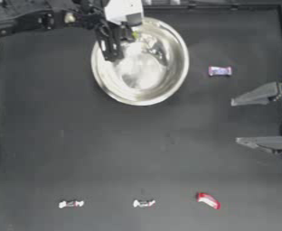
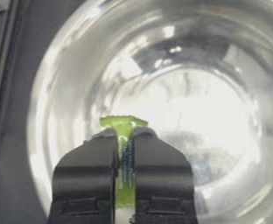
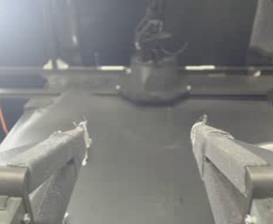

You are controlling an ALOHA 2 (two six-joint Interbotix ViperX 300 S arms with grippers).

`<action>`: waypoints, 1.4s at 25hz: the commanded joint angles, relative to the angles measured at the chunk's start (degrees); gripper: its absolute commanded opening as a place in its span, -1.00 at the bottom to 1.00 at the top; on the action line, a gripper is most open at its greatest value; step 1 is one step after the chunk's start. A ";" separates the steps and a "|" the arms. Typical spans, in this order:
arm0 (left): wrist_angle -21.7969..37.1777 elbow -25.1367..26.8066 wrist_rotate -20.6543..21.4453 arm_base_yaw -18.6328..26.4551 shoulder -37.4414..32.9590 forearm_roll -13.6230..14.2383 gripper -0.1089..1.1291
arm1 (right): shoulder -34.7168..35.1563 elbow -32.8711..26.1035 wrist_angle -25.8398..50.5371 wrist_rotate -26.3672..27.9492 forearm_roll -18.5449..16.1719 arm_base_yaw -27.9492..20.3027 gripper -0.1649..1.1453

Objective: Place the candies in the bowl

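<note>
the left gripper [image 1: 113, 53] hangs over the large round shiny silver metal bowl [image 1: 167, 85], above the part of its inside nearest the left rim, with its jaws clenched on the small yellow-green wrapped candy [image 2: 124, 148]. in the left wrist view the left gripper [image 2: 124, 133] shows that candy pinched upright between the two dark jaws, its crinkled green end sticking out past the fingertips above the bowl [image 2: 232, 109] and its bright reflective inside. the candy is held in the air, not resting on the metal.

the right gripper [image 1: 235, 122] sits drawn back at the right edge of the dark table [image 1: 58, 135], its dark grey jaws spread wide apart and holding nothing; the right wrist view shows the right gripper [image 3: 140, 127] with only bare table between its fingers.

the purple-white wrapped candy [image 1: 219, 71] lies on the table just to the right of the bowl. along the near edge, well apart from the bowl, lie two white candies with twisted ends [image 1: 71, 204] [image 1: 144, 204] and the red-white candy [image 1: 209, 200], in a loose row.
</note>
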 commanded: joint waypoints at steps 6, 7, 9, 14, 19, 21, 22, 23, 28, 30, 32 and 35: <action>0.26 -2.46 3.96 -0.79 -0.35 -6.06 0.02 | 0.26 -0.35 -0.35 0.00 0.18 0.00 0.77; 0.26 -2.46 4.04 -0.79 -0.35 -6.33 0.19 | 0.26 -0.44 -0.35 0.00 0.18 0.00 0.77; 0.26 -2.46 4.04 -0.79 -0.18 -6.33 0.58 | 0.26 -0.44 -0.35 0.00 0.18 0.00 0.77; 0.26 -2.29 4.04 -0.79 -0.53 -6.68 0.81 | 0.26 -0.35 -0.35 0.00 0.18 0.00 0.77; 1.14 -0.88 3.96 -0.88 -5.19 -6.77 0.73 | 0.26 -0.35 -0.18 0.00 0.44 0.00 0.77; 1.41 0.79 3.96 -1.14 -8.53 -7.12 0.73 | 0.26 -0.35 -0.18 0.00 0.44 0.00 0.77; 1.41 1.85 3.96 -1.32 -10.28 -7.21 0.73 | 0.26 -0.44 -0.09 0.00 0.44 0.00 0.77; 1.41 3.52 3.96 -1.58 -12.74 -7.38 0.73 | 0.26 -0.35 -0.09 0.00 0.44 -0.09 0.77; 0.62 10.55 3.96 -3.52 -22.41 -8.26 0.69 | 0.26 -0.44 0.26 0.00 0.53 -0.88 0.77; 0.26 13.45 3.87 -4.75 -26.37 -8.70 0.69 | 0.26 -0.44 0.35 -0.09 0.44 -1.23 0.77; -0.70 16.44 3.87 -6.06 -30.41 -9.84 0.69 | 0.26 -0.44 0.53 -0.09 0.44 -1.41 0.77; -3.60 22.06 3.96 -8.61 -38.06 -11.60 0.69 | 0.26 -0.53 0.97 0.00 0.62 -1.49 0.77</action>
